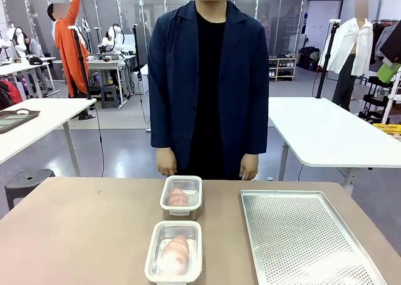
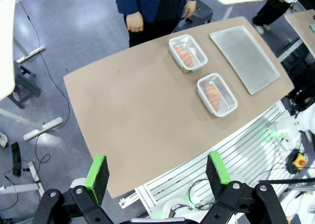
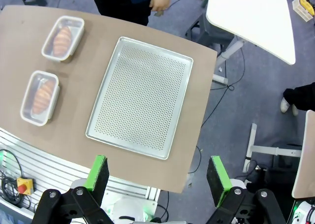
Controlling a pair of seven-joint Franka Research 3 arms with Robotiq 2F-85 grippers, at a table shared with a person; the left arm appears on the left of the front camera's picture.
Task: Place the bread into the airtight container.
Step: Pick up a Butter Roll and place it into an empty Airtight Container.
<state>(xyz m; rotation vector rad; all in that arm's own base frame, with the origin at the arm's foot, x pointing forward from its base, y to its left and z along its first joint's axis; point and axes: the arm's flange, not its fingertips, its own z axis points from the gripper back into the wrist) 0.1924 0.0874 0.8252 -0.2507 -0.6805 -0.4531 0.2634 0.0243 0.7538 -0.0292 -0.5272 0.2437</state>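
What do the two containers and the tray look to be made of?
Near container and far container: apparently clear plastic with whitish rims, since the bread shows through. Tray: likely aluminium or steel, matte silver-grey with a fine grid of perforations.

Open tabletop (image 1: pixel 81 228) left of both containers (image 1: pixel 174 252); perforated tray (image 1: pixel 301 235) blocking the right side. Person's hands (image 1: pixel 166 165) hanging beyond the far edge.

Brown table with two containers and a tray

The brown table (image 1: pixel 81 235) carries two clear containers, the near container (image 1: pixel 174 252) and the far container (image 1: pixel 182 197), in a line toward the person, each holding bread. A perforated metal tray (image 1: pixel 307 241) lies bare to their right, near them but apart.
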